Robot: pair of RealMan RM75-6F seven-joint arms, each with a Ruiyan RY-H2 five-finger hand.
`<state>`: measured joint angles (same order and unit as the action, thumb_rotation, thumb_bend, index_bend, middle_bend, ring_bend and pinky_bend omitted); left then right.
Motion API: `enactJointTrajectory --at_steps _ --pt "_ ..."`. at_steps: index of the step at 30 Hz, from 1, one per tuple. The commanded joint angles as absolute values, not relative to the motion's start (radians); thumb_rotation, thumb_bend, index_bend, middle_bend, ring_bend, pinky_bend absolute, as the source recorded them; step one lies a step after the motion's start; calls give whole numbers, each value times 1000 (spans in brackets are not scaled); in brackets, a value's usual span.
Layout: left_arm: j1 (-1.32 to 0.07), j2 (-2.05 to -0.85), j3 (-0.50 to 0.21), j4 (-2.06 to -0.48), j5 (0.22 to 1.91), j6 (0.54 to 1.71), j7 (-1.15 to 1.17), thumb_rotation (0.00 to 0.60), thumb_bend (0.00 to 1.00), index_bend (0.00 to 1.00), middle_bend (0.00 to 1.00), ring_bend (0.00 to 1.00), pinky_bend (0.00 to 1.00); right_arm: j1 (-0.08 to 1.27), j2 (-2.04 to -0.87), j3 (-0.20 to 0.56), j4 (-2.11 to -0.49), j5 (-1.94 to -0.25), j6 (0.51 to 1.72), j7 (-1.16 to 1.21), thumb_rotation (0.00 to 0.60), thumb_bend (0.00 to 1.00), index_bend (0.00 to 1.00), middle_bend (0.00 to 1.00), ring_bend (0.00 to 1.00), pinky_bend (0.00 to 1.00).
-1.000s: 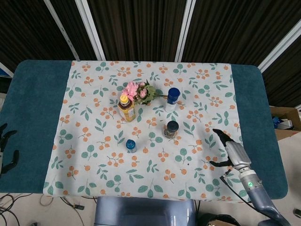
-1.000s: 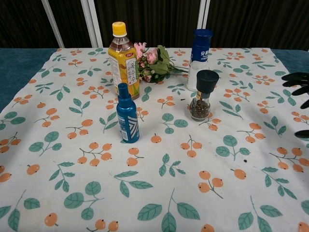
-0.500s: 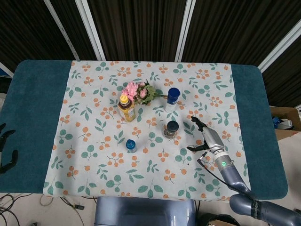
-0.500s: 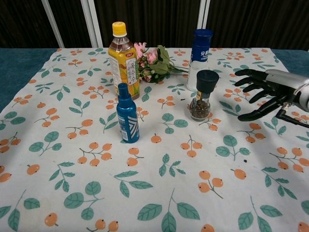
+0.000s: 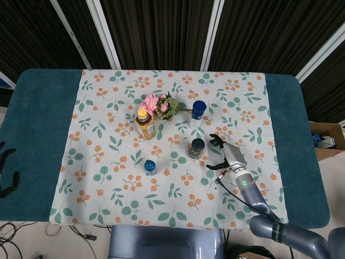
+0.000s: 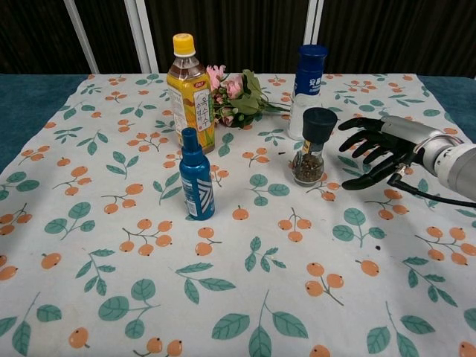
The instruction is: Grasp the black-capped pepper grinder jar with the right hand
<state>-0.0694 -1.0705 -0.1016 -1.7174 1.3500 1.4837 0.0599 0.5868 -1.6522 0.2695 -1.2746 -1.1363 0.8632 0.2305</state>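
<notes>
Over the last second I have brought the right hand (image 6: 383,149) in from the right edge of the bench (image 5: 38,129) until it sits just beside the pepper grinder jar (image 6: 310,147), not touching it, with the fingers (image 6: 357,124) spread apart and the thumb low, nothing held. The jar stands upright near the middle of the floral cloth (image 6: 111,245), in front of the blue-capped white bottle (image 6: 306,88) and well right of the small blue bottle (image 6: 195,175). I judge it to be rigid, a clear body part-filled with peppercorns under a black cap, fairly light but smooth and top-heavy, so a nudge could tip it. I would wrap the clear body below the cap, thumb opposite the fingers. My left hand (image 5: 6,171) shows only at the left edge of the head view; I cannot tell how its fingers lie.
</notes>
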Motion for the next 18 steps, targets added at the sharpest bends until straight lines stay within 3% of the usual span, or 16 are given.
enactJointTrajectory --at_steps 1,7,18 --pt "-70 -1071 -102 -1717 1349 1483 61 600 465 173 27 34 0 604 -1681 269 -1244 -1135 862 212 600 208 160 284 268 236" --pt "-70 -1071 -104 -1717 1342 1481 62 600 466 173 27 34 0 634 -1735 280 -1186 -1129 866 184 600 291 240 331 288 236" --pt "-73 -1068 -108 -1718 1332 1473 59 600 468 173 27 35 0 672 -1799 293 -1111 -1099 852 136 600 306 296 368 308 236"
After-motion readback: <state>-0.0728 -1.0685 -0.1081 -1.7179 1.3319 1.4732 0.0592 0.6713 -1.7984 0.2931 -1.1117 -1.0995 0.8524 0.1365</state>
